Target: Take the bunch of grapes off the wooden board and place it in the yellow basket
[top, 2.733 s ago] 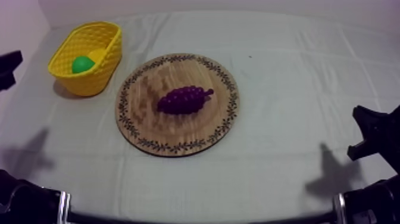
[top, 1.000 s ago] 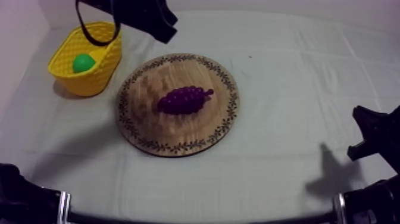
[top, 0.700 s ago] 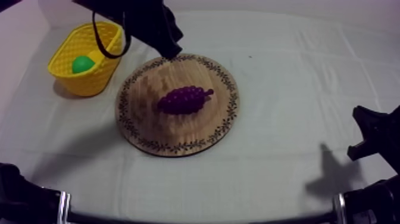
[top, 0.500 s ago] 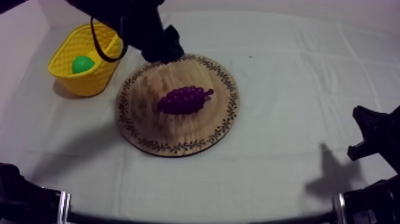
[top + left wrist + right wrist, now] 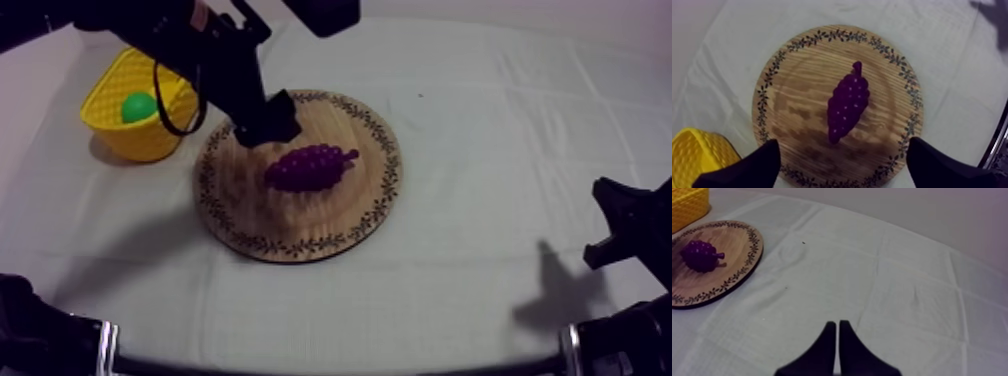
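Observation:
The purple bunch of grapes [image 5: 308,166] lies on its side in the middle of the round wooden board [image 5: 340,215]. My left gripper [image 5: 268,120] hovers over the board's far left part, just beside the grapes. In the left wrist view its fingers stand wide apart, so my left gripper [image 5: 843,145] is open with the grapes [image 5: 847,107] on the board [image 5: 802,90] between and beyond them, untouched. The yellow basket [image 5: 150,130] stands left of the board. My right gripper [image 5: 837,323] is shut on nothing, low at the right side [image 5: 625,225].
A green toy fruit [image 5: 138,107] lies in the basket, whose rim [image 5: 697,155] is close beside my left finger. From the right wrist view the board [image 5: 742,263], grapes [image 5: 701,254] and basket corner [image 5: 689,205] lie far off across bare cloth.
My left arm has come down from beyond the basket to over the board's far left edge, and its fingers have spread apart. The grapes and right arm have not moved.

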{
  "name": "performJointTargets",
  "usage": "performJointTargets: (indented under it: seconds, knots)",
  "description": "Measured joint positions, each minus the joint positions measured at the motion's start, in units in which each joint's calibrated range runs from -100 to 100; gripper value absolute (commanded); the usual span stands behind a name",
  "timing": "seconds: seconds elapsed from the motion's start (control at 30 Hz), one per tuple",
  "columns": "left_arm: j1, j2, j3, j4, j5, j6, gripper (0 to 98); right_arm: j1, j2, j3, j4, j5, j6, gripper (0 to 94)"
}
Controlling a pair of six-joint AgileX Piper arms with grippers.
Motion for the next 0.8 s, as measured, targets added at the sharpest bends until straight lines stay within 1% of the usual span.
performJointTargets:
  seconds: [0.4,0.67,0.8]
  knots:
    - [-0.5,6.7,9.9,0.08,-12.0,-0.7,96.0,0.0,0.0,0.0,0.0,0.0,0.0,0.4]
    - [-0.9,13.4,8.5,0.01,-17.0,-1.5,95.9,0.0,0.0,0.0,0.0,0.0,0.0,0.4]
    - [-1.4,17.2,7.9,0.01,-20.4,-2.4,95.4,0.0,0.0,0.0,0.0,0.0,0.0,0.4]
